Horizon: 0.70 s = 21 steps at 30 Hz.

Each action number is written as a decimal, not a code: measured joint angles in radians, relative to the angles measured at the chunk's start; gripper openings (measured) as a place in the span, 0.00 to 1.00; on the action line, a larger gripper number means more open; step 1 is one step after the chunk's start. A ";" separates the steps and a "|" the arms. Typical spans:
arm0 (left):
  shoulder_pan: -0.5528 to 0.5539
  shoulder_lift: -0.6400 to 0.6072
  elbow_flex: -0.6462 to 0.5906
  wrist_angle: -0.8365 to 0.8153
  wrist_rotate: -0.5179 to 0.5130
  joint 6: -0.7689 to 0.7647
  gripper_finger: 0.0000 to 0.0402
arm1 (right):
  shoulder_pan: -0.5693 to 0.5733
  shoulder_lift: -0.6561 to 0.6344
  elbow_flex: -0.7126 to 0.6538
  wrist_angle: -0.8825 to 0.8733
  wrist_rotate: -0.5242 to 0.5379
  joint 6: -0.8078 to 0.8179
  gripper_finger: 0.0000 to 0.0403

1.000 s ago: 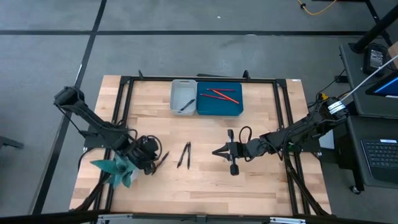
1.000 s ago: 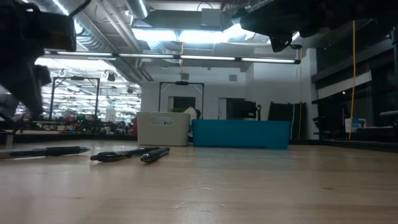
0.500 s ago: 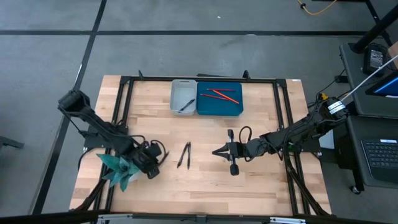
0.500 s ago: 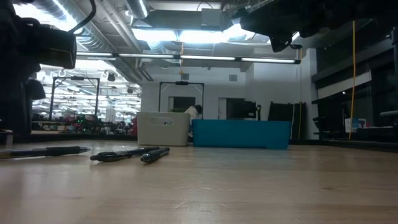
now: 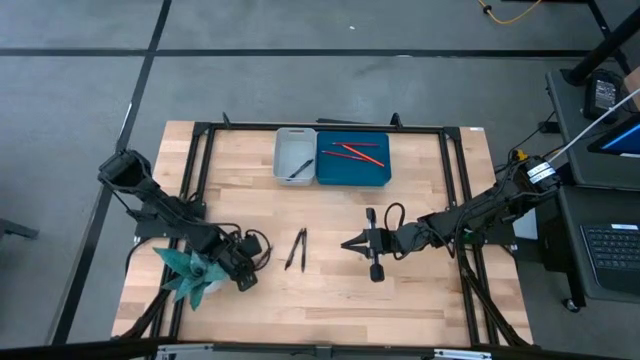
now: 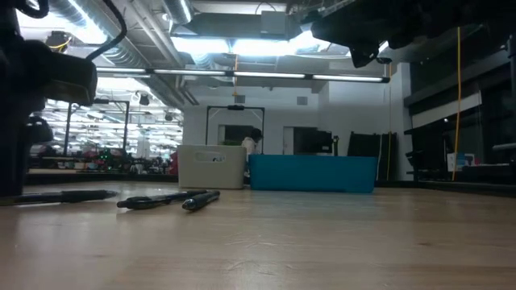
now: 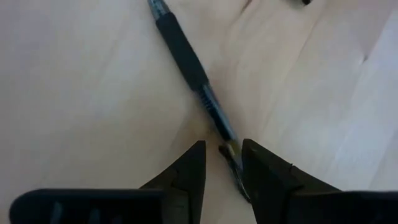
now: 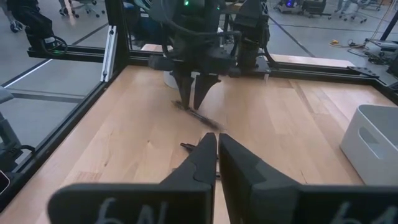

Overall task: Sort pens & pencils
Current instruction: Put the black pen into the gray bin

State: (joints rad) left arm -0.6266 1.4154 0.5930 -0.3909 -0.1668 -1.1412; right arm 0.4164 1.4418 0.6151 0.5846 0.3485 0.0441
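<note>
Now, a little left of the middle of the bench [image 5: 330, 300], the left gripper [image 7: 219, 167] is lowered over one of the pens [image 7: 189, 59]. Its two fingers [image 7: 191, 171] stand apart, one on each side of the thin end of this pen, and they do not press it; the pen lies flat on the wood and nothing is held. From above, the left gripper [image 5: 243, 263] is seen just beside this pen, a little left of the middle of the bench.

Two more pens [image 5: 296, 249] lie close together near the middle of the bench, between the two arms, forming a narrow V. In the low view they [image 6: 165, 199] lie flat on the wood.

The right gripper [image 5: 352, 243] hangs right of the middle, above the bench, with its fingers [image 8: 205, 152] closed together and empty.

At the far edge two bins touch each other. The grey bin [image 5: 281, 165] on the left contains one dark pen [image 5: 298, 170]. The blue bin [image 5: 352, 179] on the right contains the pencils [image 5: 355, 152], red ones, lying crossed over one another.
</note>
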 joint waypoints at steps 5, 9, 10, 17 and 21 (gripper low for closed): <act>0.006 0.036 0.001 0.013 0.008 0.003 0.24 | 0.000 0.000 0.000 0.000 0.000 0.000 0.05; 0.018 0.042 0.000 0.022 0.022 0.002 0.24 | 0.000 0.000 0.000 0.000 0.000 0.000 0.05; 0.019 0.042 0.000 0.022 0.024 0.002 0.24 | 0.000 0.000 0.000 0.000 0.000 0.000 0.05; 0.017 0.043 -0.001 0.022 0.042 0.056 0.24 | 0.000 0.000 0.000 0.000 0.000 0.001 0.05; 0.018 0.045 -0.001 0.013 0.054 0.086 0.22 | 0.000 0.000 0.000 0.000 0.000 0.001 0.05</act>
State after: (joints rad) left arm -0.6086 1.4599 0.5919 -0.3776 -0.1124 -1.0550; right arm 0.4166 1.4418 0.6151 0.5850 0.3483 0.0448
